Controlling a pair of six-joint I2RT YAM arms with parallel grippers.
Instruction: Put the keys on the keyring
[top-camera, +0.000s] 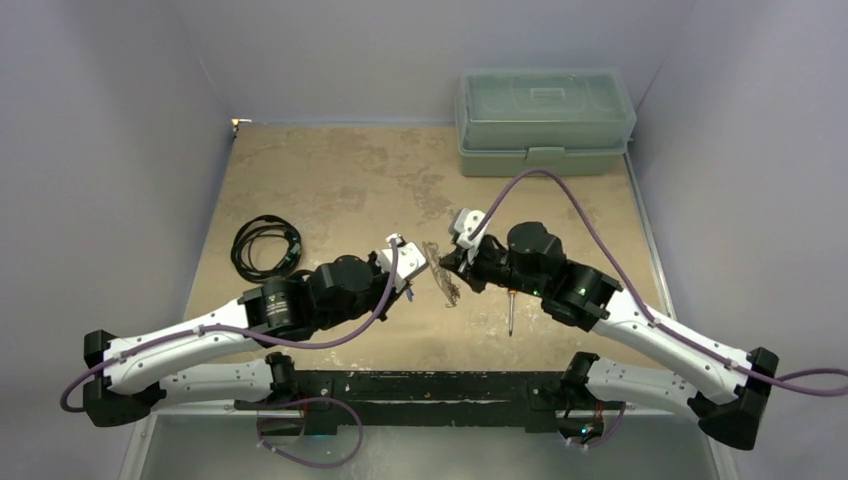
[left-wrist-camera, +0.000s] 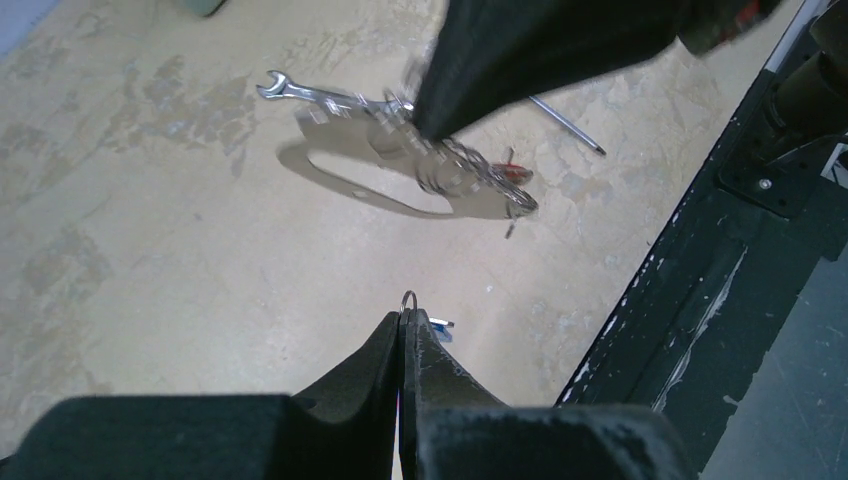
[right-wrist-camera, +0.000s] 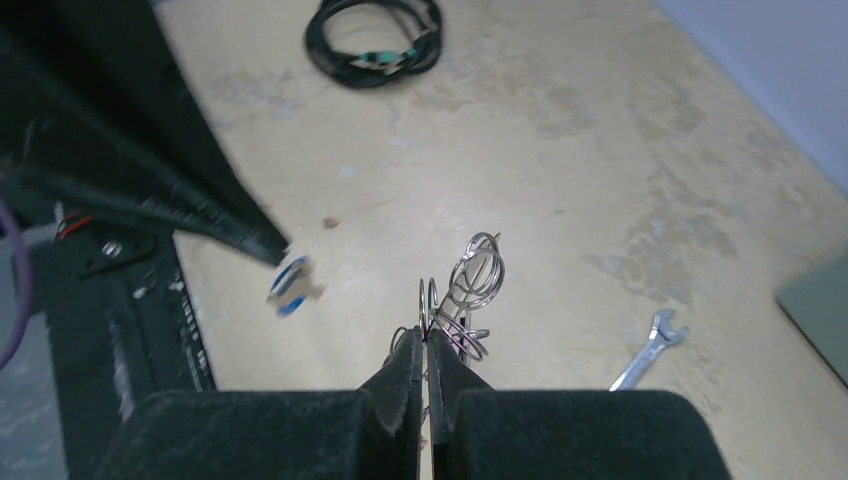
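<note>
The right gripper was pressed together on the keyring, pinching it by its thin wire loops. The keyring sat between the two arms near the middle of the table, apparently lifted clear, with its flat D-shaped plate showing in the left wrist view. A red-headed key seemed to hang at its lower end already. The left gripper was clamped shut as well, nipping a blue-headed key at the very tips, with a small split ring poking up above the pads. That key was near the keyring but not touching it.

Both pieces looked light, hard and slick: bare metal with a little plastic, nothing that would give under the fingers. The key was likely to pivot or squirt out of a tip grip, so the flat plastic head was the sensible place to hold it, leaving its ring free to meet a clip. The keyring's flat plate was probably stiff and would have made a steadier hold than the loose loops, which could swing and turn. Neither part seemed fragile, though the clips were too small to judge.

A wrench and a screwdriver lay on the table close by, beside the working spot, neither touched
</note>
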